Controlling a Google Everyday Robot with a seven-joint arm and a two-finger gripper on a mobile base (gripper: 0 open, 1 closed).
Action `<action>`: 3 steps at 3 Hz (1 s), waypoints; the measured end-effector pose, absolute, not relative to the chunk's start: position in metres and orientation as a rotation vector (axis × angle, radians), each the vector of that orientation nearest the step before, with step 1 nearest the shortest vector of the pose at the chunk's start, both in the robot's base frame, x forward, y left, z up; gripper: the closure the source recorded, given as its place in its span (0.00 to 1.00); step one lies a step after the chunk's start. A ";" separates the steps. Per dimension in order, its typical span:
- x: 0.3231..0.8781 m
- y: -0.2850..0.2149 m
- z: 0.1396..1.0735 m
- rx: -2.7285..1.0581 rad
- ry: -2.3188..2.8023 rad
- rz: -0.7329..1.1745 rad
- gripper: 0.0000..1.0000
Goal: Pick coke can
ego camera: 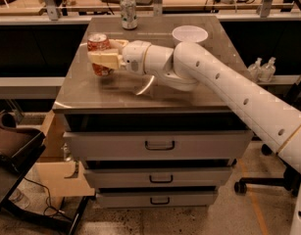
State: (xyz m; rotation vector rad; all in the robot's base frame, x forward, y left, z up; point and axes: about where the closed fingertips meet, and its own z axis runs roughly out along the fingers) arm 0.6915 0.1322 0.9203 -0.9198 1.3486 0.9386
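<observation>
The coke can point(97, 43), red with a silver top, is at the left side of the cabinet top point(111, 94) in the camera view. My gripper point(97, 58) reaches in from the right on the white arm and is shut on the can. One cream finger point(106, 59) crosses the can's front and the other lies behind it. The can is upright and hangs a little above the surface, with its shadow below it.
A green-and-white can point(128, 12) stands at the back edge of the top. A white bowl point(189, 34) sits at the back right. Drawers point(160, 145) fill the cabinet front. A dark chair point(12, 143) and a cardboard box point(57, 173) stand at the left.
</observation>
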 end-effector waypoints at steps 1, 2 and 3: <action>0.679 0.118 0.958 -0.959 1.325 0.910 1.00; 0.666 0.103 0.996 -1.010 1.292 0.893 1.00; 0.651 0.092 1.035 -1.089 1.270 0.897 1.00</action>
